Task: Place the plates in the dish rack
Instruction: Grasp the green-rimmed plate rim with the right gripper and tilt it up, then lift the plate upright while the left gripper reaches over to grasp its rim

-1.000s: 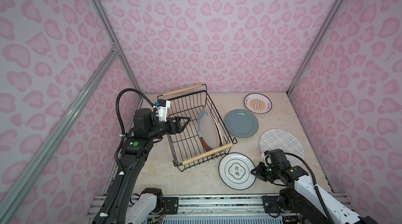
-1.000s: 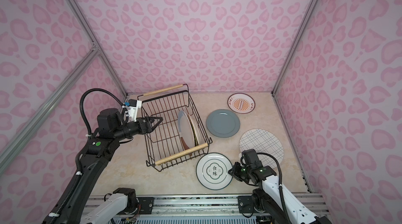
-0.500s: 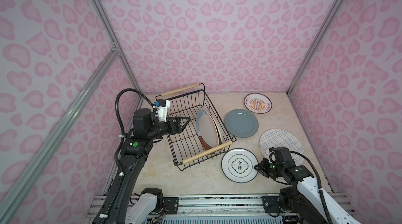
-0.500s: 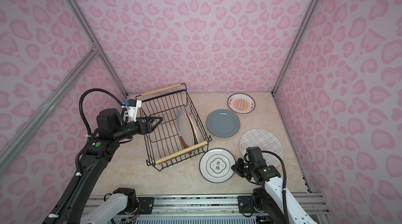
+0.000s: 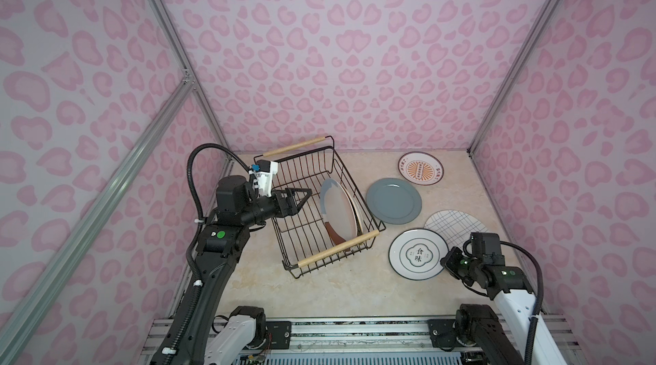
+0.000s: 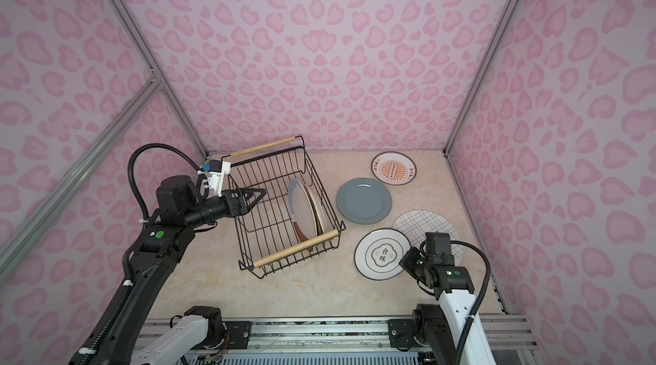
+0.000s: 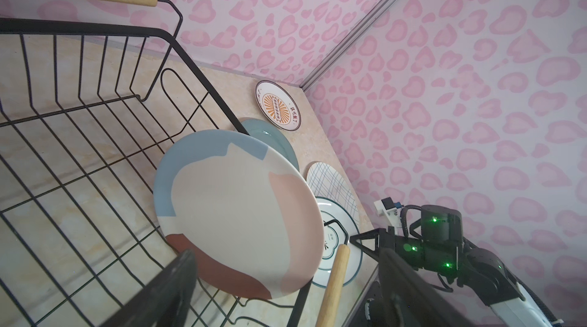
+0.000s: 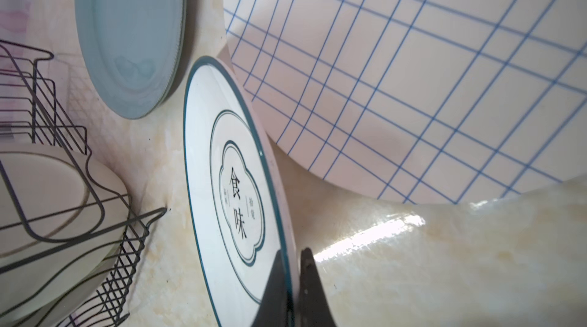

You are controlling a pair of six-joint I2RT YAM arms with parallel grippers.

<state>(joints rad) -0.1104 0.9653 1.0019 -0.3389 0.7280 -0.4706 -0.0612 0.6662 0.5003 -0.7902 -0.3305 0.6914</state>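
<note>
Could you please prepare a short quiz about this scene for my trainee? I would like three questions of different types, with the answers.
1. True or false: the left gripper is holding a plate.
2. Fill in: the right gripper is shut on the rim of the ___ plate.
3. How many plates are outside the rack? A) two B) four C) six

Key
1. False: it is open and empty, over the rack.
2. The character plate.
3. B: the sunburst plate, grey plate, grid plate and character plate.
</note>
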